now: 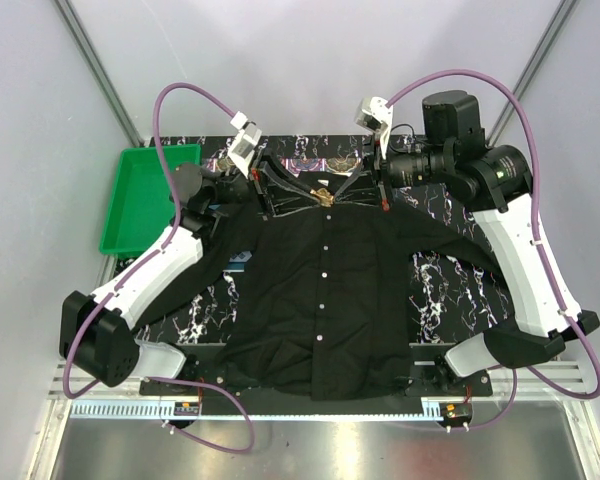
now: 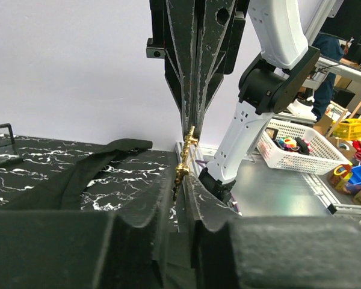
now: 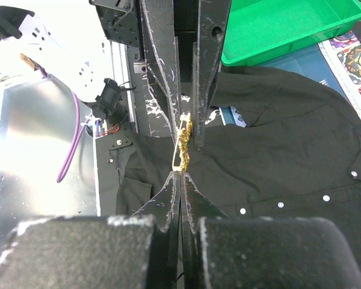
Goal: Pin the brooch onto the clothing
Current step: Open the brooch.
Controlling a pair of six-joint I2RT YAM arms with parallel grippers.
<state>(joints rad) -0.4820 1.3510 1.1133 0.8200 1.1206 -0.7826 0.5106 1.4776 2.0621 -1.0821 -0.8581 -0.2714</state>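
Observation:
The black shirt (image 1: pixel 320 300) lies flat on the table, collar at the far side. Just above the collar hangs the small golden brooch (image 1: pixel 323 194), held between both grippers. My right gripper (image 1: pixel 376 190) comes in from the right and is shut on one end of the brooch (image 3: pixel 185 141), its fingertips (image 3: pixel 175 180) pressed together. My left gripper (image 1: pixel 272 196) comes in from the left. Its jaws stand narrow around the other end of the brooch (image 2: pixel 182 165). In the left wrist view the right gripper (image 2: pixel 191 129) hangs down over the brooch. The shirt (image 3: pixel 289 150) lies under the brooch.
A green tray (image 1: pixel 145 195) stands at the far left of the table. A colourful patterned mat (image 1: pixel 310 150) lies under the collar, on a black marbled cover (image 1: pixel 450 280). A white basket (image 2: pixel 295 147) of small items sits off the table.

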